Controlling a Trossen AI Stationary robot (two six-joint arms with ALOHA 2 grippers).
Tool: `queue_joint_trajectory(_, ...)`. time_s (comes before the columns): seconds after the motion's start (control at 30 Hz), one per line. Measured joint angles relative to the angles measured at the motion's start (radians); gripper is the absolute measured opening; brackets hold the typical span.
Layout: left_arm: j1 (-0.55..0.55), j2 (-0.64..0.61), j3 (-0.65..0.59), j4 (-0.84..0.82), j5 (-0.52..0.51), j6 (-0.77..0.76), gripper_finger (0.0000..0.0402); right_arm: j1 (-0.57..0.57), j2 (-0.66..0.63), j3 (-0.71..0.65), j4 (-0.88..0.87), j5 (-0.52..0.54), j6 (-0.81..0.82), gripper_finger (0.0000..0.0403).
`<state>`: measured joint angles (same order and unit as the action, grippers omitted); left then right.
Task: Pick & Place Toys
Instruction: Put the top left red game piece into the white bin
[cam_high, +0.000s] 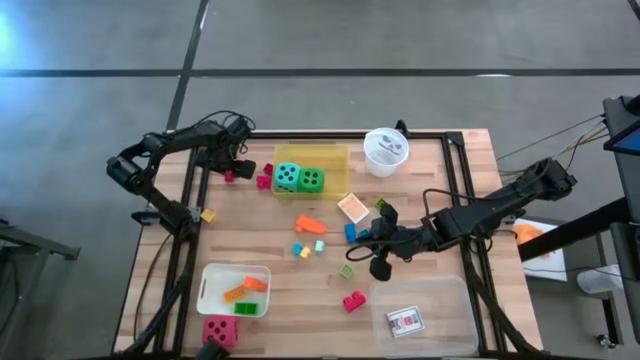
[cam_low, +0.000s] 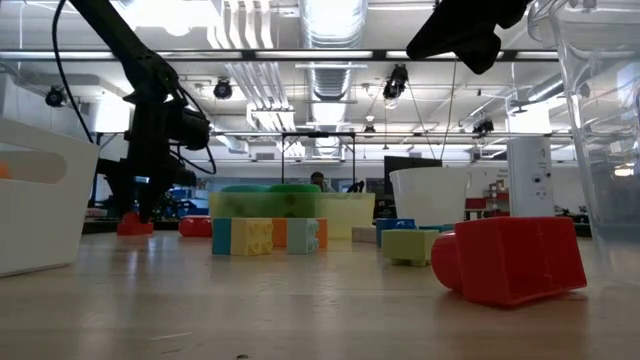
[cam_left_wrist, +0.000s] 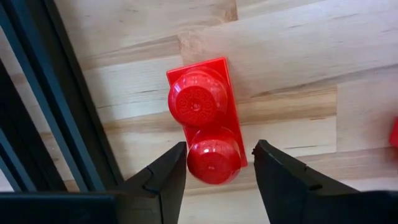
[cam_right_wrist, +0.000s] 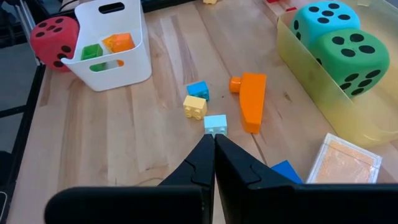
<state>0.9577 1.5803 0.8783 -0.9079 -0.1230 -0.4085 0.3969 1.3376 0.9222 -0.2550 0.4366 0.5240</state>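
A red two-stud block (cam_left_wrist: 208, 134) lies flat on the table at the far left (cam_high: 229, 176). My left gripper (cam_left_wrist: 217, 163) points straight down over it, open, one finger on either side of the stud nearest the fingers. My right gripper (cam_right_wrist: 214, 152) hangs shut above the table's middle right (cam_high: 365, 238), holding nothing, aimed toward a light blue block (cam_right_wrist: 216, 124), a yellow block (cam_right_wrist: 195, 107) and an orange block (cam_right_wrist: 251, 99). A teal die (cam_high: 288, 177) and a green die (cam_high: 311, 180) sit in the yellow tray (cam_high: 340, 156). My left gripper comes at the red block from above, with its fingers across the block's short width. One fingertip (cam_left_wrist: 176, 163) stands right against the stud's side (cam_left_wrist: 194, 163); whether it touches I cannot tell. The other fingertip (cam_left_wrist: 264, 158) stands a small gap off.
A white bin (cam_high: 212, 276) with orange and green blocks stands at the near left, with a red die (cam_high: 220, 330) beside it. A clear tray (cam_high: 450, 300) holds a card (cam_high: 405, 320). A white cup (cam_high: 386, 150) stands at the back. Loose blocks lie mid-table, including a red one (cam_high: 354, 300).
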Motion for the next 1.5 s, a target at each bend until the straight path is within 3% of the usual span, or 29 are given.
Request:
queue_joint_trajectory(0.53,0.000,0.000,0.000,-0.001,0.000,0.005,0.0172,0.000,0.000,0.000,0.000,-0.001,0.000,0.0009)
queue_joint_trajectory(0.8,0.000,-0.002,0.000,-0.004,-0.001,0.005,0.0085,0.000,0.000,0.000,0.005,-0.018,0.000,0.0009)
queue_joint_trajectory(1.5,0.000,-0.002,0.000,-0.002,0.033,0.039,0.0087,0.000,0.000,0.000,0.007,-0.026,0.000,0.0009)
